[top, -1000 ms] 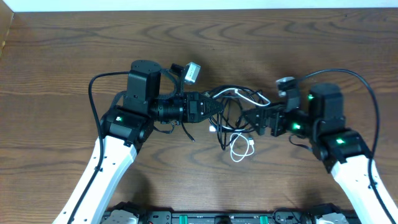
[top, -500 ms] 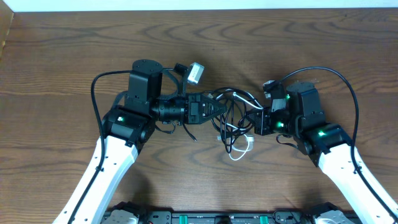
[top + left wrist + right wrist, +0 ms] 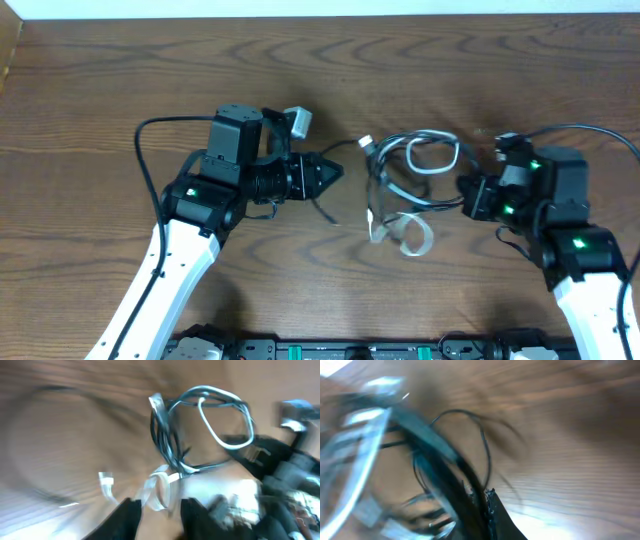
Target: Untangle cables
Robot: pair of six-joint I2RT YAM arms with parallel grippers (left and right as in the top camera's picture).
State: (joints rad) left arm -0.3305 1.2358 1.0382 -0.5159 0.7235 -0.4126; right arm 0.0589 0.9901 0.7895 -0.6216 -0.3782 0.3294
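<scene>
The cables (image 3: 405, 180) hang in a knotted bunch over mid-table, black cords looped through a white one (image 3: 415, 237). My left gripper (image 3: 335, 172) is to the bunch's left, apart from it. In the left wrist view the left gripper (image 3: 160, 522) is open with nothing between its fingers, and the white loop (image 3: 159, 491) lies just beyond. My right gripper (image 3: 463, 197) is at the bunch's right side, shut on black cords. The blurred right wrist view shows the black cords (image 3: 437, 467) running into the right gripper (image 3: 482, 505).
A white plug (image 3: 366, 143) sticks out at the bunch's upper left. A thin black wire end (image 3: 322, 212) hangs in the air below my left gripper. The table's front edge carries the arm bases (image 3: 350, 350).
My left gripper has let go of the cables and drawn back to the left. The right gripper has shut on the black cords and pulled the whole bunch to the right.
</scene>
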